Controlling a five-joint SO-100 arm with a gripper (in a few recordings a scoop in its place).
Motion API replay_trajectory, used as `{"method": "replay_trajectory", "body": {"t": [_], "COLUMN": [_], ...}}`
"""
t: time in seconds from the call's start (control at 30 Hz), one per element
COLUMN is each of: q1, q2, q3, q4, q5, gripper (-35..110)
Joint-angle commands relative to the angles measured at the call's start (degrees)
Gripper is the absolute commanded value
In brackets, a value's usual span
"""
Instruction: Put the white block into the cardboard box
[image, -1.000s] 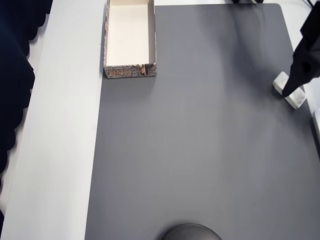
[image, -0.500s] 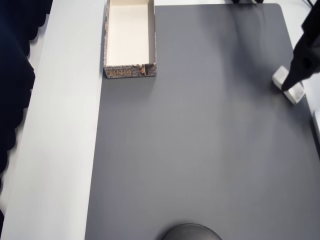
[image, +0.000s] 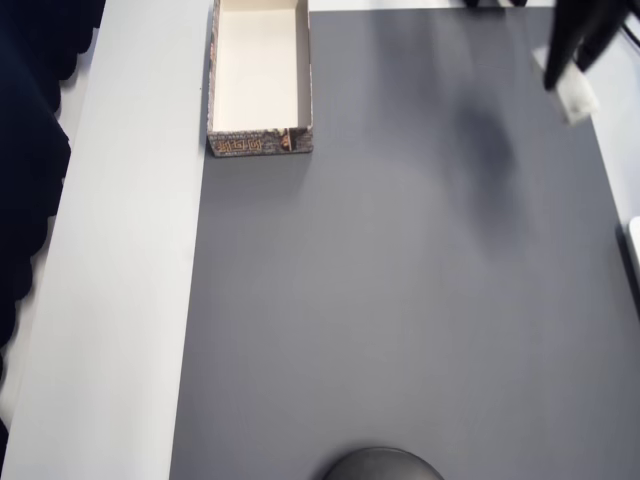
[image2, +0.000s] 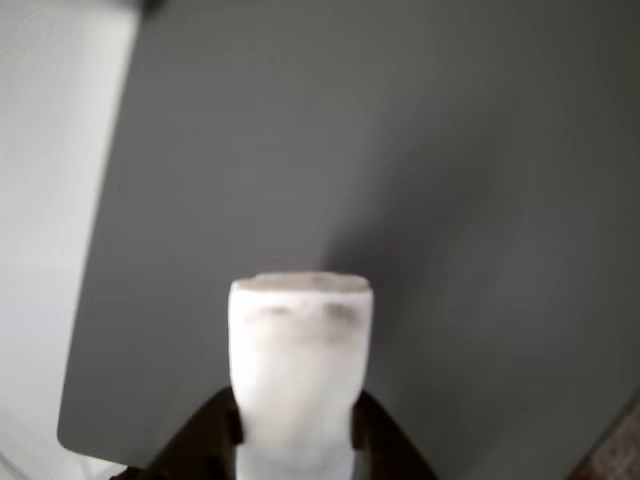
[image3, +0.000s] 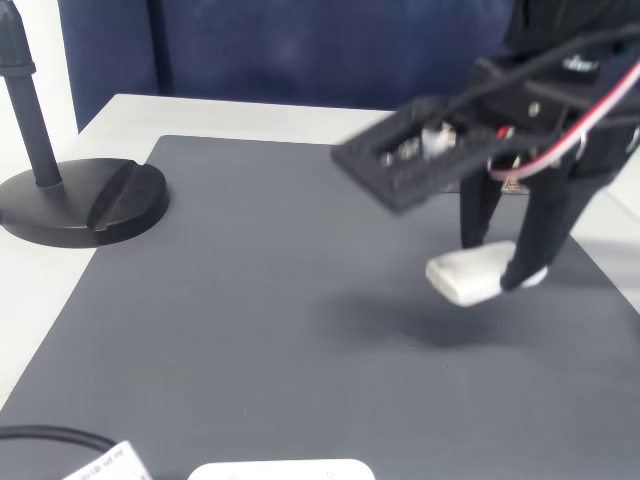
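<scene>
My black gripper (image: 568, 62) is shut on the white block (image: 570, 90), which hangs lifted above the grey mat at the upper right of the overhead view. The fixed view has the white block (image3: 470, 275) held crosswise between the dark fingers (image3: 530, 240), clear of the mat, with a shadow below it. In the wrist view the white block (image2: 298, 350) sticks out forward from the gripper (image2: 296, 425). The cardboard box (image: 212, 90), cream inside with patterned walls, stands at the mat's upper left corner and holds nothing.
The grey mat (image: 400, 300) lies on a white table (image: 120, 300). A black round stand base (image3: 80, 200) sits at the mat's far-left corner in the fixed view, seen also as a stand base (image: 380, 465) at the overhead view's bottom edge. A white object (image3: 280, 470) lies at the fixed view's bottom.
The gripper closed on the white block at the mat's right edge, then lifted it off the mat and carried it toward the top of the overhead view.
</scene>
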Motion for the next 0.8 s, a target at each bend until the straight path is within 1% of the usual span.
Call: {"method": "replay_trajectory", "body": {"t": [0.0,0.1,0.2,0.77], "q1": [10.72,18.81,24.87,52.12], "q2": [9.93,10.28,6.33,-18.37], "q3": [2.46,1.49,-2.81,-34.19], "q4": [3.16,4.57,4.57,4.48], "q5": [0.26,3.78,9.14,35.24], "gripper": [-2,-2,-2,-2]}}
